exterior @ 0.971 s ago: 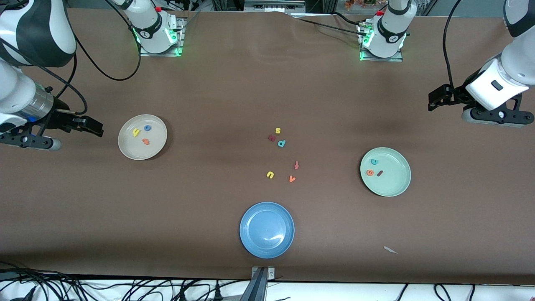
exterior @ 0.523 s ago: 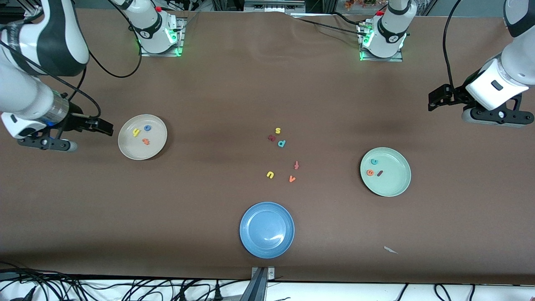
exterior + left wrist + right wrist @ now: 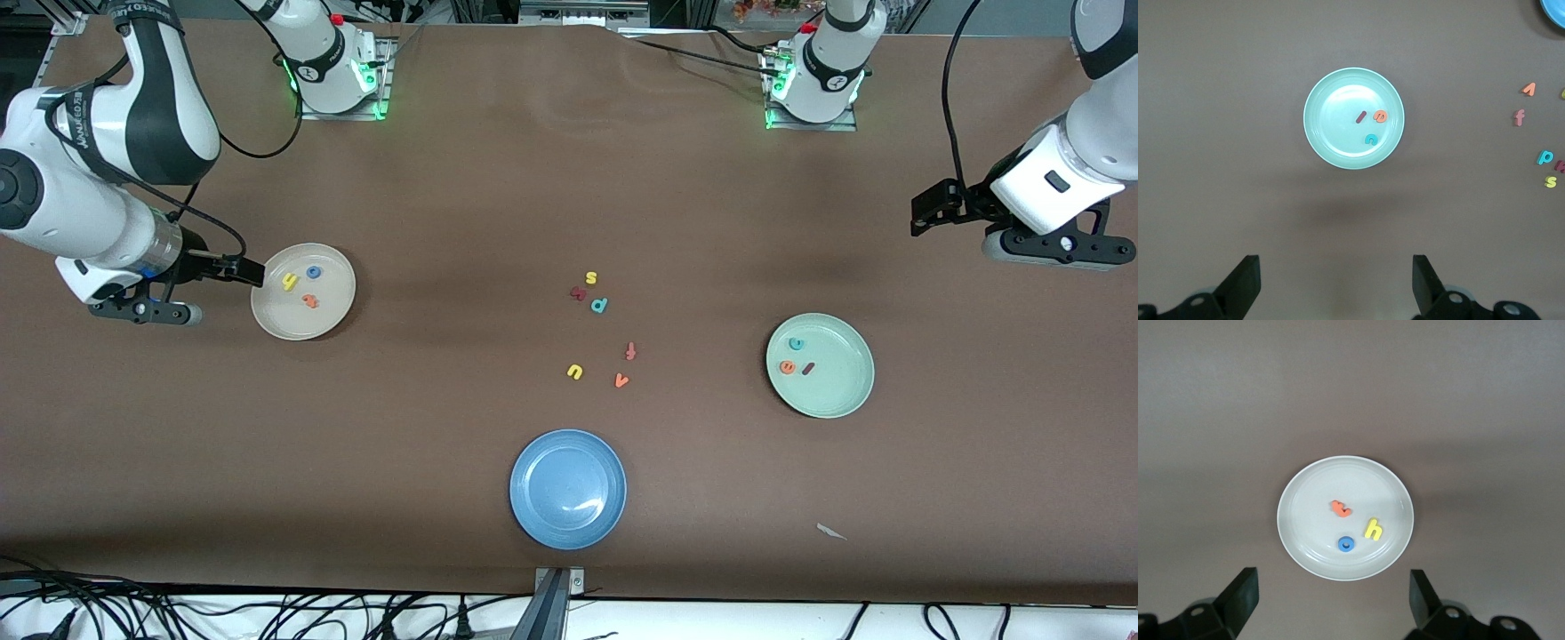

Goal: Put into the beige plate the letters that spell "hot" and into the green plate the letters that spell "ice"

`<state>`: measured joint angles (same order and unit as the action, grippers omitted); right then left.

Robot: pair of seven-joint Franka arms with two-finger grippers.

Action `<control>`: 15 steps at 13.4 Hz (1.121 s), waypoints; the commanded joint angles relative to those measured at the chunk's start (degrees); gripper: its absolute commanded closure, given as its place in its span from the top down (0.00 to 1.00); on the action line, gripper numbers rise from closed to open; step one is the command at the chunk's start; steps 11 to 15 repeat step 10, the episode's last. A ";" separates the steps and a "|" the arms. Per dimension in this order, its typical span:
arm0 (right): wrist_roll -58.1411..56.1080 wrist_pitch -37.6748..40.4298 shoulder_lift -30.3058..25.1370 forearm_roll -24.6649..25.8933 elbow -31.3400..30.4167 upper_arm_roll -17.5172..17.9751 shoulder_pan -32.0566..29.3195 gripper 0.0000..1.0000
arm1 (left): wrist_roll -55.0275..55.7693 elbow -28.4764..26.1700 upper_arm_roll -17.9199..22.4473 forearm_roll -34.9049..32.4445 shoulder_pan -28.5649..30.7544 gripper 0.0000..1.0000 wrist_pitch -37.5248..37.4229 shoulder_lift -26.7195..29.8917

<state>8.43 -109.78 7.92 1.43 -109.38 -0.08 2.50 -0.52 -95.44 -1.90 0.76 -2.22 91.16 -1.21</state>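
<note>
I see the beige plate holding the yellow h, the blue o and the orange t, all lying apart from one another. My right gripper hangs high up by that plate's rim at the right arm's end of the counter, jaws spread wide and holding nothing. The green plate carries the teal c, the orange e and the dark red i, the e and i close together. My left gripper is up over bare counter near the left arm's end, well apart from the green plate, jaws wide and empty. The blue plate holds no letters and sits near the counter's edge by the front camera. Between the two grippers lie the stray letters: yellow s, teal p, a dark red letter, orange f, orange v and yellow u, with open counter around them. I cannot read the lettering on the right arm.
</note>
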 commanded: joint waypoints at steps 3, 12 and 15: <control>2.02 6.73 -4.32 0.06 6.08 0.00 -0.13 1.00 | -1.42 1.49 0.05 0.65 0.19 1.00 -1.24 -0.55; 1.59 11.25 -3.97 -1.96 12.96 -0.09 -0.22 1.00 | -1.42 1.49 -0.03 0.65 0.19 1.00 -1.24 -0.55; 1.59 11.25 -3.97 -1.96 12.96 -0.09 -0.22 1.00 | -1.42 1.49 -0.03 0.65 0.19 1.00 -1.24 -0.55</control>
